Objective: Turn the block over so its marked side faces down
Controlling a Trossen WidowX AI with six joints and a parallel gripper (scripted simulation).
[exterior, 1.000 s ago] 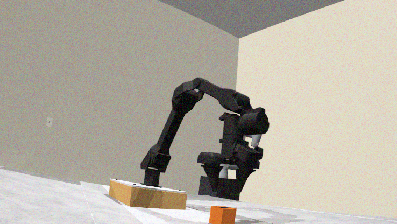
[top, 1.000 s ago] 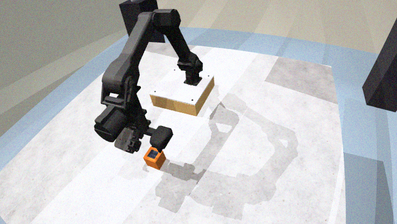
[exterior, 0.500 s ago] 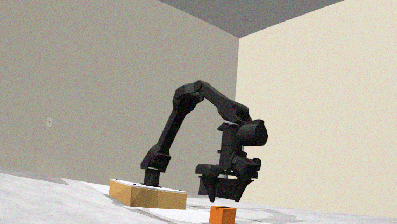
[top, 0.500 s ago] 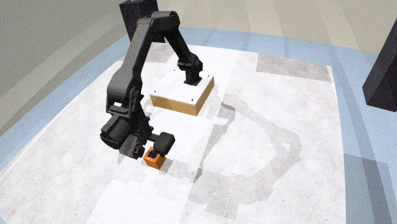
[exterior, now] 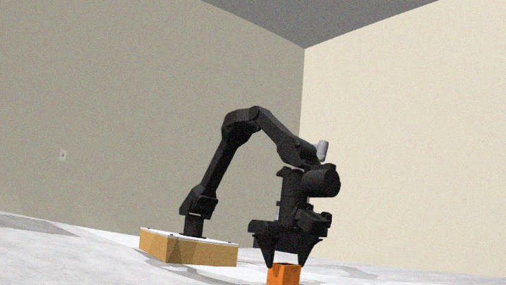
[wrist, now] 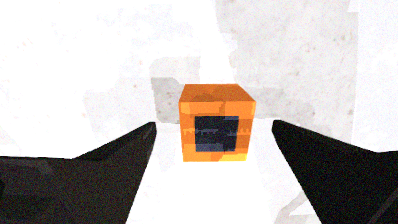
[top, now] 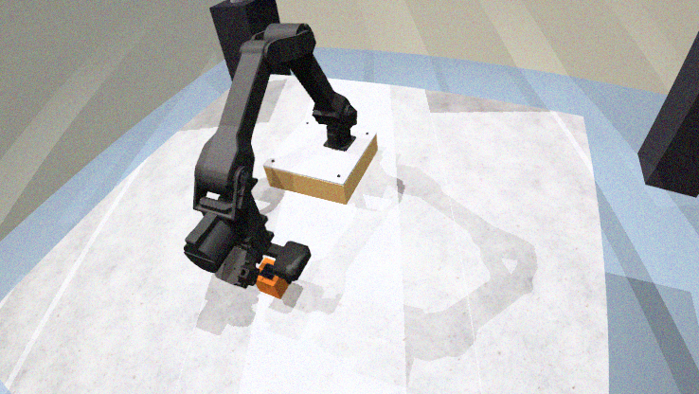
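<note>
Sitting on the white mottled table (top: 440, 244), towards its near-left part in the top view: small orange cube-shaped block (top: 272, 283) with a dark square mark on one face. Showing that dark marked face upward in the wrist view (wrist: 216, 133), framed by orange edges, with the block resting flat on its opposite side. Hanging directly above the block: black parallel-jaw gripper (exterior: 285, 264) at the end of the black six-joint arm (exterior: 226, 155), pointed straight down. Standing spread wide, the two tapered black fingers (exterior: 267, 251), one to each side of the block, holding nothing. Straddling the block in the wrist view, with white table showing between each finger (wrist: 320, 165) and the block's sides, so not touching. Hovering with fingertips about level with the block's top edge in the exterior view; whether slightly above or slightly below that edge, cannot tell. Partly covering the block from above in the top view, the gripper body (top: 274, 266) leaving most of the block's near sides and some of its orange top visible. Standing well apart behind the block: the arm's base on a shallow tan wooden box with a white top (top: 323, 170)
</note>
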